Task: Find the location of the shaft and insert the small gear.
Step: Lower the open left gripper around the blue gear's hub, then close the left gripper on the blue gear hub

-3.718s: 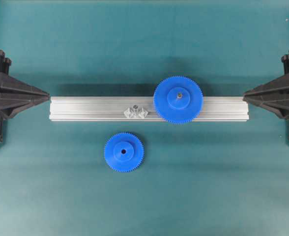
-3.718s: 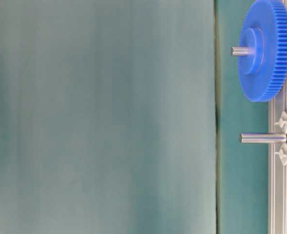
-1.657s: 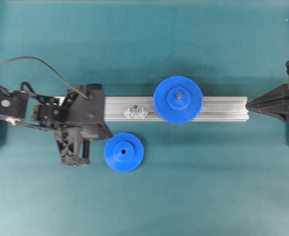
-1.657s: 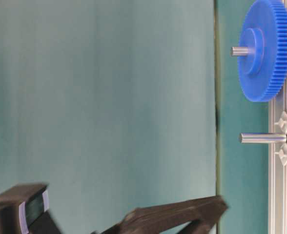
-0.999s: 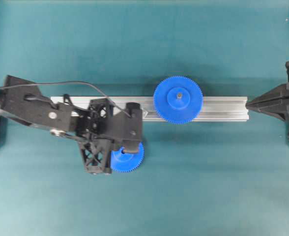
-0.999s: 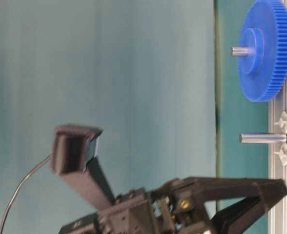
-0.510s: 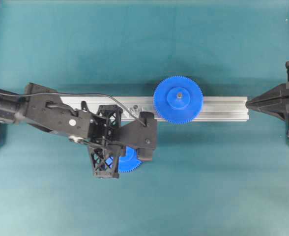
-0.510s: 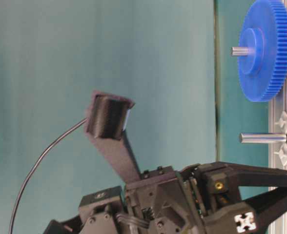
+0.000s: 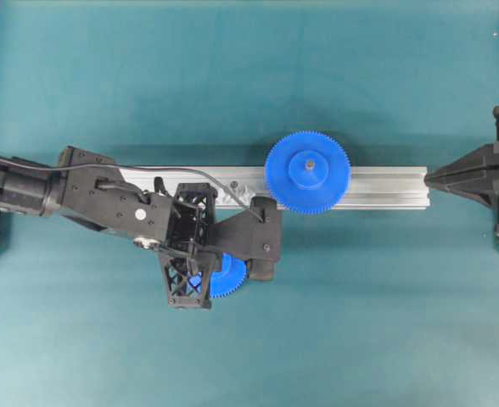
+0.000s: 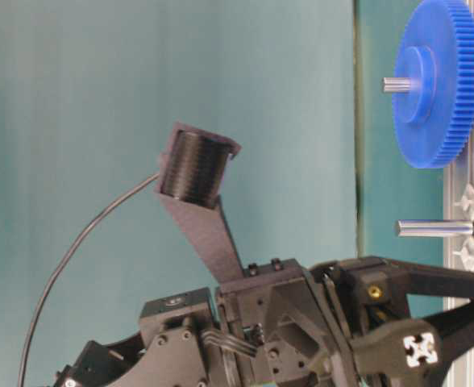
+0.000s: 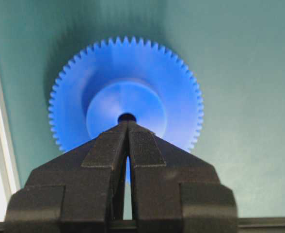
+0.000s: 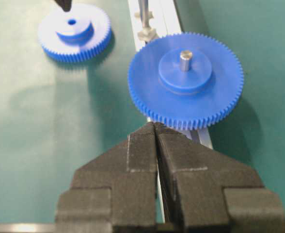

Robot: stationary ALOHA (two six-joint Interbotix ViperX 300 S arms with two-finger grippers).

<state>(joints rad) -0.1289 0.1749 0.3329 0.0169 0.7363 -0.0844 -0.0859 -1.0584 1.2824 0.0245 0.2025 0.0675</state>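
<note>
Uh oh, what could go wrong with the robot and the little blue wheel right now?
The left gripper is shut, its tip right by the small gear centre hole. With the fingers together it cannot grab the gear; pressing down might only push it across the mat. The shaft stands on the rail close to the large gear, so the two gears' teeth might bump when the small one goes on.

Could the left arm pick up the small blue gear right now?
Probably not yet: the left gripper hangs right at the small gear, nothing between them, but its jaws are shut and must open first.
</note>
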